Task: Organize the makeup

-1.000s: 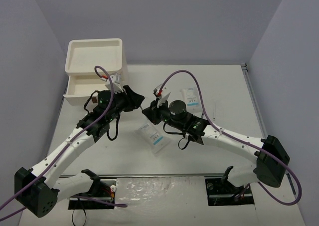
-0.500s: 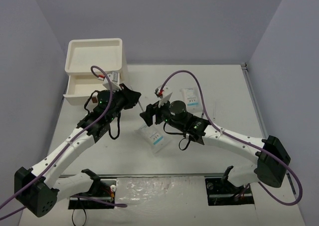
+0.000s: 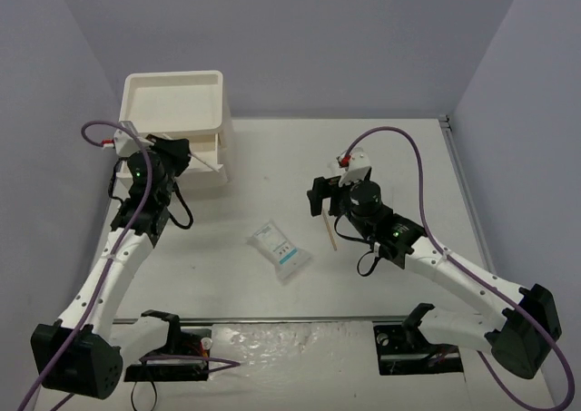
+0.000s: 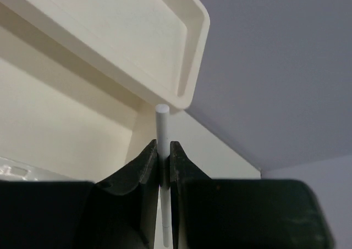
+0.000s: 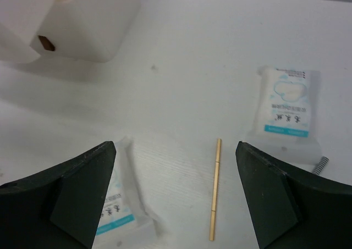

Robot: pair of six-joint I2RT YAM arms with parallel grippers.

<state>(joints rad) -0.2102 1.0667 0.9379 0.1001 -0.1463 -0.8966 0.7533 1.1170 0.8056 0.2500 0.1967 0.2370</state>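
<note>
My left gripper [image 3: 178,151] is shut on a thin white stick [image 3: 204,161] and hangs at the front of the white drawer box [image 3: 172,102]. The left wrist view shows the white stick [image 4: 161,122] pinched upright between the jaws, just under the box's top tray [image 4: 181,67]. My right gripper [image 3: 316,195] stands open above the table. A thin wooden stick [image 5: 215,189] lies flat between its wide fingers, nearer the right one. One white packet [image 5: 118,202] lies by the left finger, another packet [image 5: 286,100] farther off on the right.
The box has a drawer [image 3: 136,157] pulled out at its front, below the left wrist. Its corner [image 5: 93,23] shows at the top left of the right wrist view. A small ridged item [image 5: 320,165] lies by the right packet. Walls close the table's left, right and back.
</note>
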